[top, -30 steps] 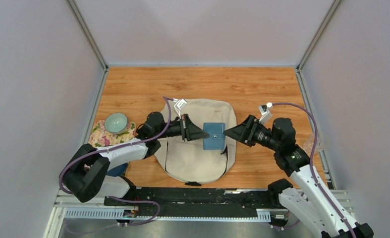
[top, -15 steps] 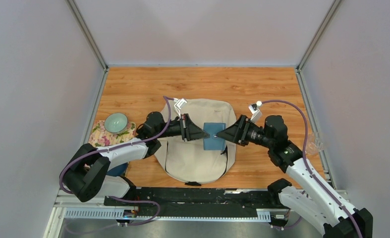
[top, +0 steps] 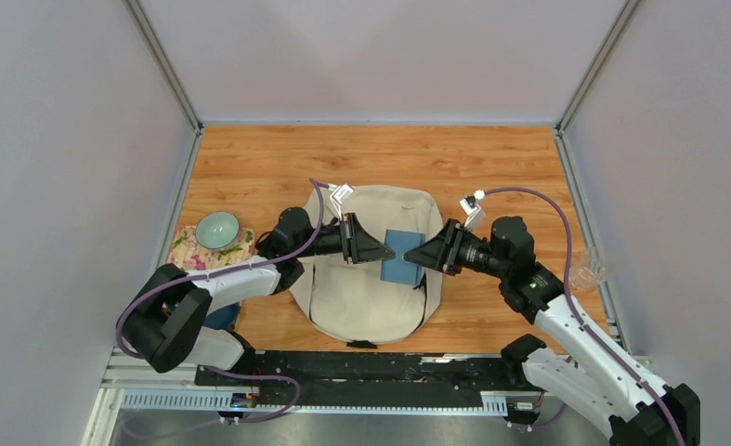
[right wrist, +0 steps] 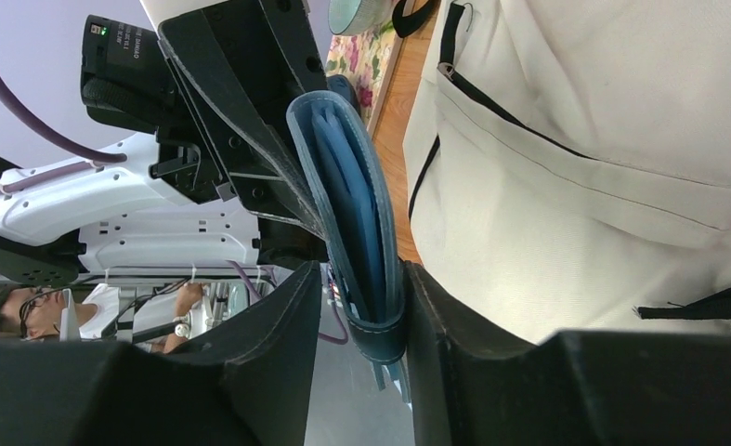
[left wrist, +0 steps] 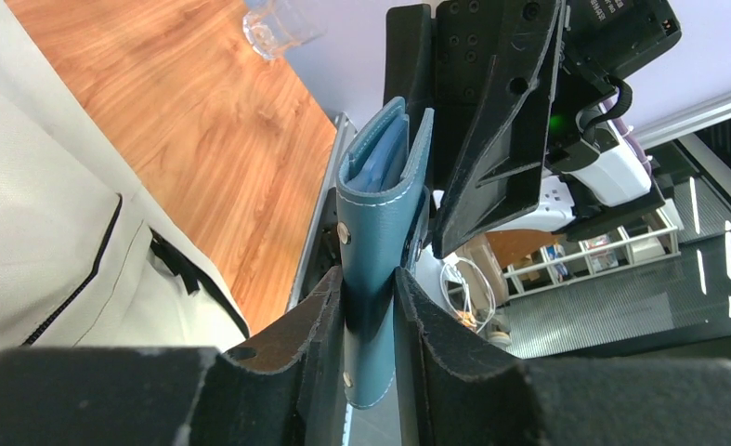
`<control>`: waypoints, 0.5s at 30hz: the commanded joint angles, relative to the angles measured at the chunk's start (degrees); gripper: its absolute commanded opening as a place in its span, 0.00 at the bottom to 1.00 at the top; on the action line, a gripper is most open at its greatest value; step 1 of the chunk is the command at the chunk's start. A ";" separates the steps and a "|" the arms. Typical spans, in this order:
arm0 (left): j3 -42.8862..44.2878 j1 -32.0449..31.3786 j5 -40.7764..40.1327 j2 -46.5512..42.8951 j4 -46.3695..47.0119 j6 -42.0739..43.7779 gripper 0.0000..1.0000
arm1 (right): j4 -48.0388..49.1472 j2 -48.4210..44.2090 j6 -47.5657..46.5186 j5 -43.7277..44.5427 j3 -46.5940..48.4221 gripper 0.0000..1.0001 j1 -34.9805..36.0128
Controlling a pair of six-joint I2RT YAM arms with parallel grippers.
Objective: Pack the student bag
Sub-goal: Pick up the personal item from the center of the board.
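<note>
The student bag (top: 366,297), a cream backpack with black zips, lies flat mid-table; it also shows in the left wrist view (left wrist: 45,204) and the right wrist view (right wrist: 603,139). My left gripper (top: 380,251) is shut on a teal-blue leather wallet (top: 400,255) and holds it flat above the bag; the fingers clamp its left edge (left wrist: 380,214). My right gripper (top: 415,255) is open and straddles the wallet's opposite edge (right wrist: 352,186). The wallet lies against one finger, with a gap to the other.
A green bowl (top: 217,229) sits on a floral cloth (top: 189,255) at the left edge. A clear glass (top: 589,269) stands by the right wall and also shows in the left wrist view (left wrist: 282,20). Bare wood lies behind the bag.
My right gripper has moved left until its open fingers sit around the wallet's right edge. The left gripper and wallet have barely moved.
</note>
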 commanded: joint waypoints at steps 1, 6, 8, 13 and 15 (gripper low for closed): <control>2.36 0.01 0.40 0.25 0.89 0.13 0.34 | 3.12 -0.10 0.27 0.76 2.41 0.39 0.63; 2.71 -0.08 0.58 -0.10 -0.52 1.18 0.37 | 3.21 0.25 0.36 1.12 2.14 0.37 0.80; 2.80 -0.17 0.58 -0.36 -1.49 1.88 0.38 | 3.21 0.51 0.36 1.20 2.14 0.37 0.80; 2.97 -0.17 0.49 -1.15 -3.42 3.11 0.39 | 2.85 1.48 0.44 1.99 2.06 0.37 0.98; 2.97 -0.17 0.58 -1.50 -3.69 3.29 0.39 | 3.03 1.83 0.44 2.08 1.97 0.24 1.07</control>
